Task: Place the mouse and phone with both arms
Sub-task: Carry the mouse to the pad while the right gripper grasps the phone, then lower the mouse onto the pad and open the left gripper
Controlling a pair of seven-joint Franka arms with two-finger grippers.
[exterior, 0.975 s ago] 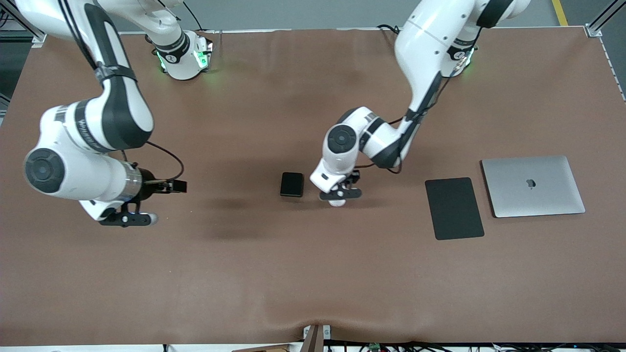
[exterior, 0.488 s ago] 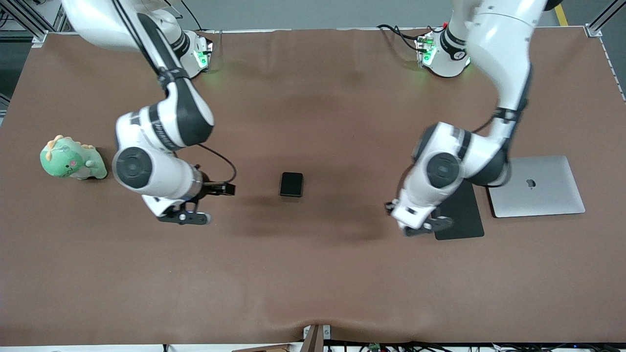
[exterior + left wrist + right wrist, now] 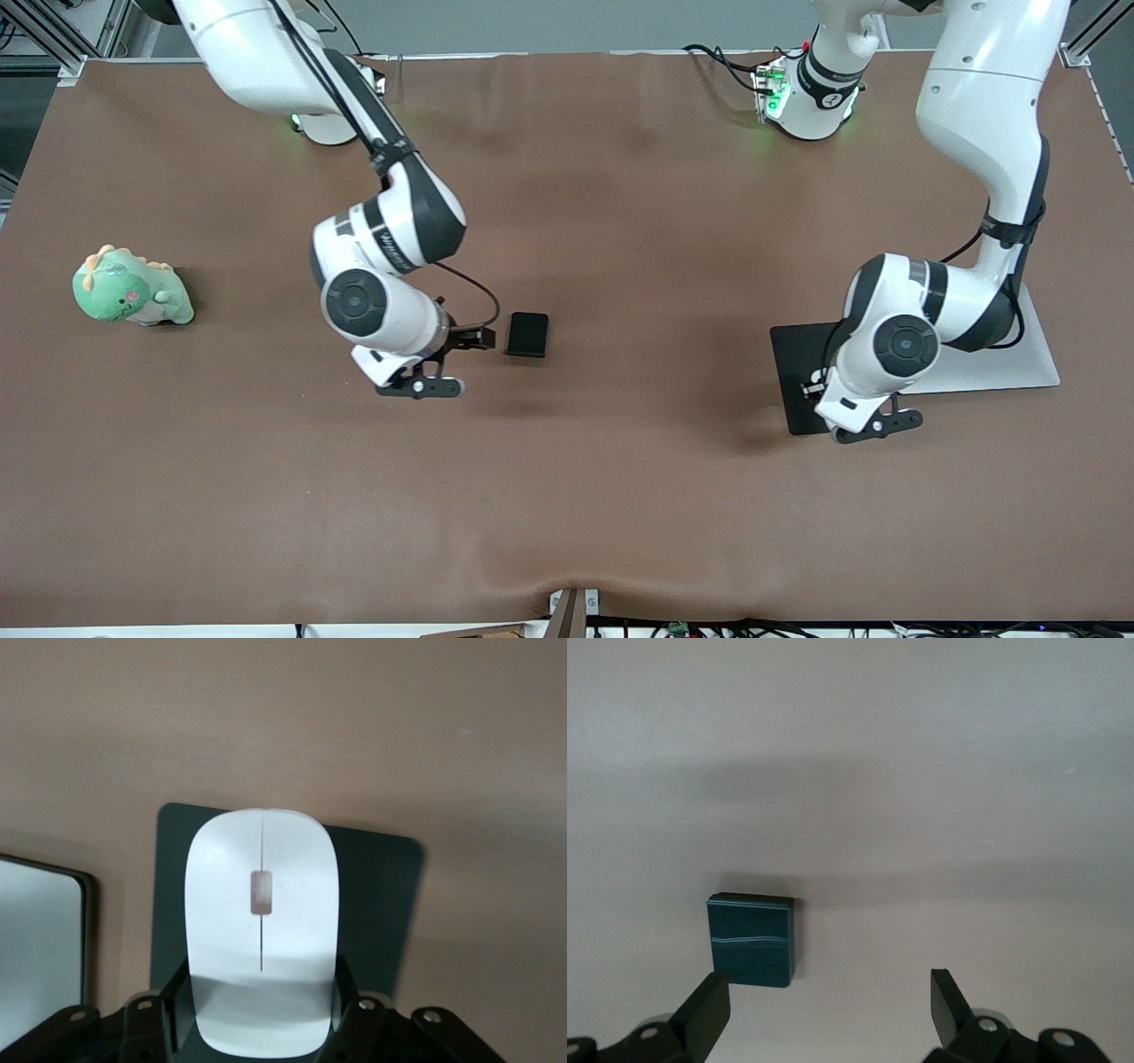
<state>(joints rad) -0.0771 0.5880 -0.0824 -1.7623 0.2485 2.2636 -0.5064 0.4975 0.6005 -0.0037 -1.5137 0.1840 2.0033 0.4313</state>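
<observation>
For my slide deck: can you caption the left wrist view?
Left end effector shut on the white mouse, carried over the black mouse pad beside the laptop.

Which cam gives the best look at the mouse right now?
Left wrist view: the mouse fills the frame, held between the left gripper's jaws over the mouse pad. Front view hides it under the left arm. Right wrist view doesn't show it.
</observation>
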